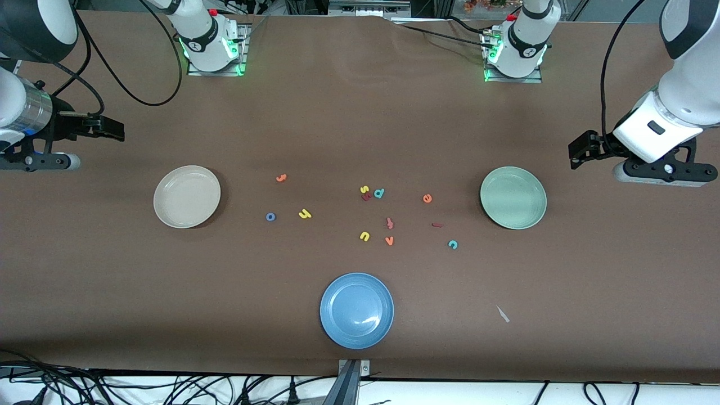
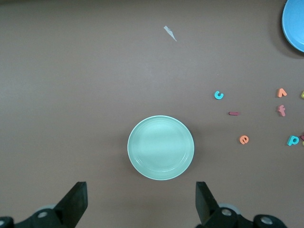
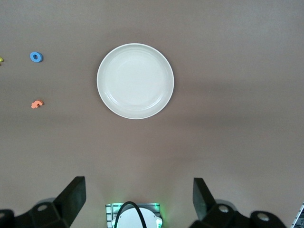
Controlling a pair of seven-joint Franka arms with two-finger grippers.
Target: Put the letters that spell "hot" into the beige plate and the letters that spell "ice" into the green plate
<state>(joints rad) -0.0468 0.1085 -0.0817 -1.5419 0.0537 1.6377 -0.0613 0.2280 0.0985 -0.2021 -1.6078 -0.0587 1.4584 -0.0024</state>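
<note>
You are looking at a start-of-job layout — both arms are waiting high at the table's ends, nothing in either hand. The left gripper is hanging with its jaws spread wide and empty, looking straight down at the green plate, which is lying bare. Out past that plate from this tool, the "ice" letters are sitting loose on the brown cloth: the orange e, the dark red i and the teal c, all well apart from the plate's rim.

The right gripper is likewise standing wide open over the right arm's end of the table, with the beige plate below it, also bare. The blue o and the orange t are lying off to one side of that plate; the yellow h is showing properly only from the front, just beside the o.

This split is probably deliberate — each plate is sitting under the arm that can fill it, with its word's letters on the nearer side of the scatter. The blue plate, the yellow u, the orange v and the teal d are decoys.

Apart from the letters themselves, no readable writing or brand is showing.
</note>
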